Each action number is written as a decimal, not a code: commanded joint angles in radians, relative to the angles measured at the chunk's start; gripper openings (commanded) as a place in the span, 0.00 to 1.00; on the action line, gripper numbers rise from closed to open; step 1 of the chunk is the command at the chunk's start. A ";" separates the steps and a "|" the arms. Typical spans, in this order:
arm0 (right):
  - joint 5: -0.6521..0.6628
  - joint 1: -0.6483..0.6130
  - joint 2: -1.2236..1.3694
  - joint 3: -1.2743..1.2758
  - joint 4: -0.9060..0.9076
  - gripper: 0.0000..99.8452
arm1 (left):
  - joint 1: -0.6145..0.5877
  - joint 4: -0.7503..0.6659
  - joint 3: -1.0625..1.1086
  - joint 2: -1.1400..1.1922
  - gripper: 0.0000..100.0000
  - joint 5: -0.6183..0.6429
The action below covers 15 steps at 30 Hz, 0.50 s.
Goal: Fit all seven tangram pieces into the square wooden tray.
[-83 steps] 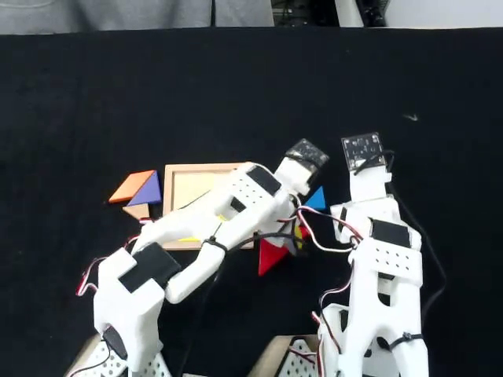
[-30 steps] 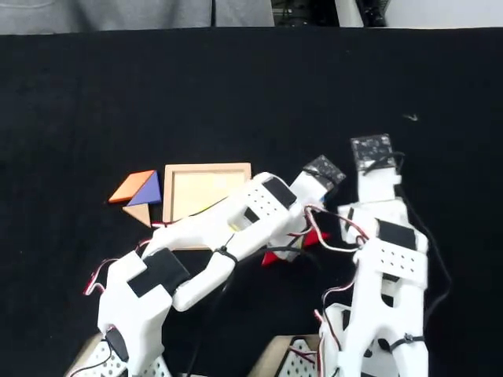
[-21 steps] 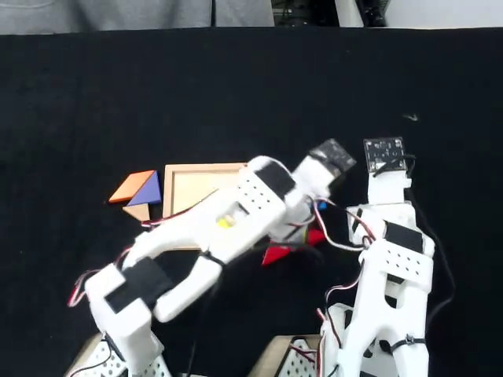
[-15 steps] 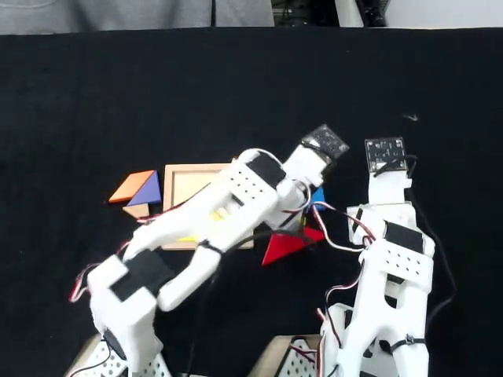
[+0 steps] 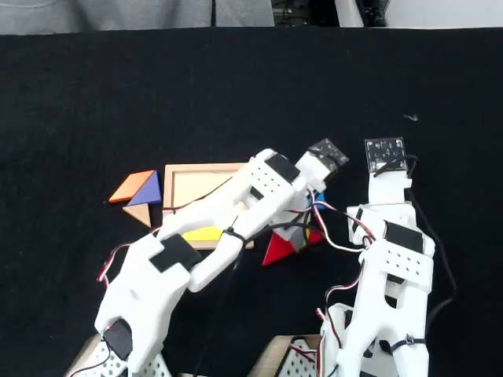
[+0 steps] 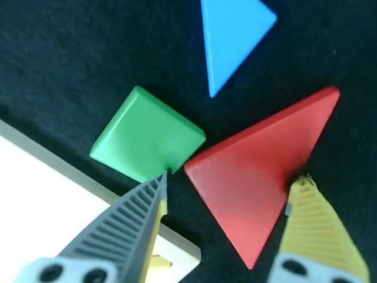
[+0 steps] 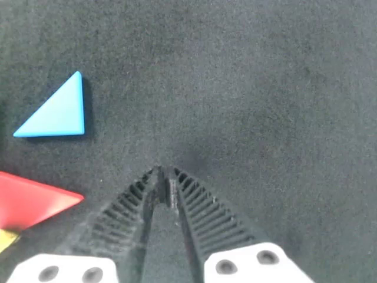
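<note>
Left pincer (image 6: pixel 233 177) hangs spread just above the table (image 5: pixel 236 94), its grey finger (image 6: pixel 132 221) tipped at a corner of the green square (image 6: pixel 147 138) and its yellow finger (image 6: pixel 309 227) at the far edge of the red triangle (image 6: pixel 259 171), so that the triangle's broad end lies between the two. The green square and the red triangle sit just beside each other, corner to corner, and the square lies close against the outer rim of the wooden tray (image 5: pixel 196 191). A light blue triangle (image 6: pixel 232 32) lies a little beyond both, apart from them. Right pincer (image 7: pixel 165 175) is pressed together, holding nothing, over bare black cloth near the blue triangle and the tip of the red one. From the high view, a yellow piece (image 5: pixel 202 234) lies inside the tray at its near edge. Past the tray's other side, an orange parallelogram (image 5: pixel 130 185) and a purple triangle (image 5: pixel 149 192) touch edge to edge, with a small tan triangle (image 5: pixel 139 213) just beside them.
</note>
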 commanded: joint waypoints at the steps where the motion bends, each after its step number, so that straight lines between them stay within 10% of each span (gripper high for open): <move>1: -0.006 0.006 -0.024 -0.039 -0.020 0.01 | -0.004 0.006 -0.071 0.028 0.31 -0.011; 15: -0.006 0.006 -0.027 -0.036 -0.018 0.01 | -0.044 0.198 -0.194 -0.011 0.28 -0.051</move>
